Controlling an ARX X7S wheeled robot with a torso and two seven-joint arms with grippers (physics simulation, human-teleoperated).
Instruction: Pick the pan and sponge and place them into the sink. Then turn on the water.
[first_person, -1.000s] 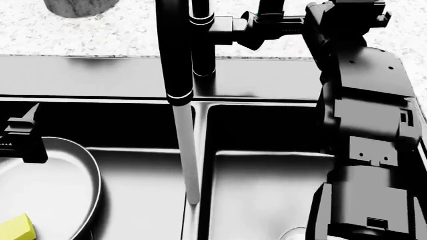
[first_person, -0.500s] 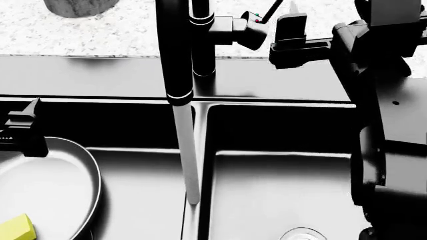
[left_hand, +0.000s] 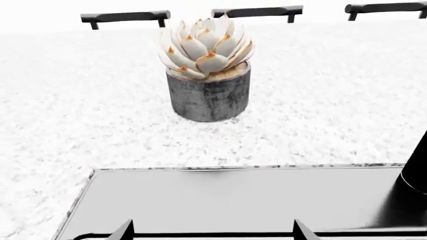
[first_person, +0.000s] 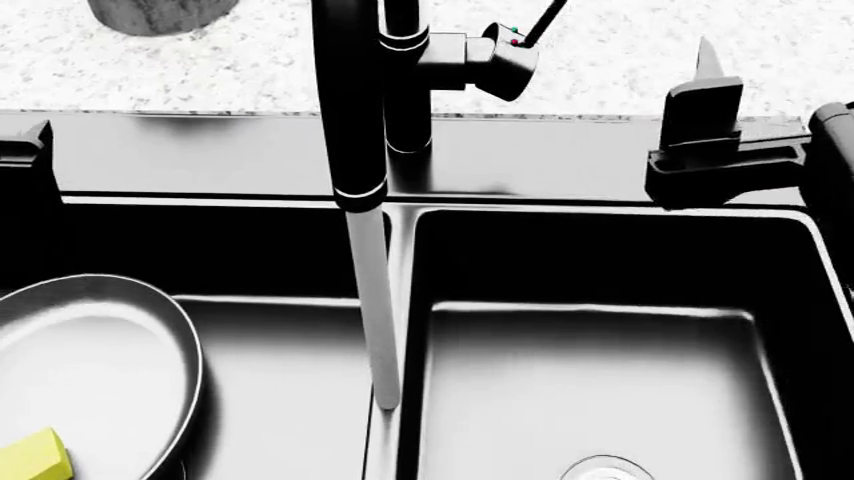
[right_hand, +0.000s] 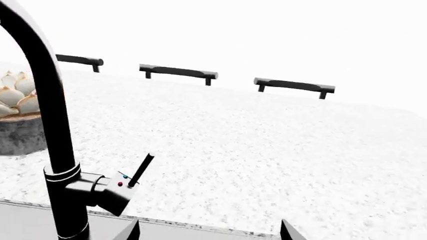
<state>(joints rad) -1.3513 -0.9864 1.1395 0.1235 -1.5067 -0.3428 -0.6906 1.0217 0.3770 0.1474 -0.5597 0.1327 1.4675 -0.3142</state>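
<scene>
From the head camera, the black sink (first_person: 587, 215) fills most of the view, two basins side by side. The pan (first_person: 94, 370) lies in the left basin, at its left side, and the sponge (first_person: 34, 457) sits inside the pan at its near edge. The tall black faucet (first_person: 350, 100) rises from the far rim between the basins, its thin lever (first_person: 541, 22) tilted up to the right. A pale stream of water (first_person: 375, 310) runs straight down from the spout onto the divider between the basins. A steel drain (first_person: 607, 468) shows at the near edge of the right basin. The right gripper (first_person: 707, 140) hangs over the sink's far right rim, well clear of the lever. A dark piece of the left gripper (first_person: 27, 150) shows at the far left edge.

The left wrist camera looks across the sink's far rim to a potted succulent (left_hand: 208, 70) on the speckled counter (left_hand: 333, 115). Two fingertips (left_hand: 123, 231) stand well apart with nothing between them.

The right wrist camera shows the faucet and lever, with this gripper's fingers (right_hand: 130, 231) also spread and empty.
</scene>
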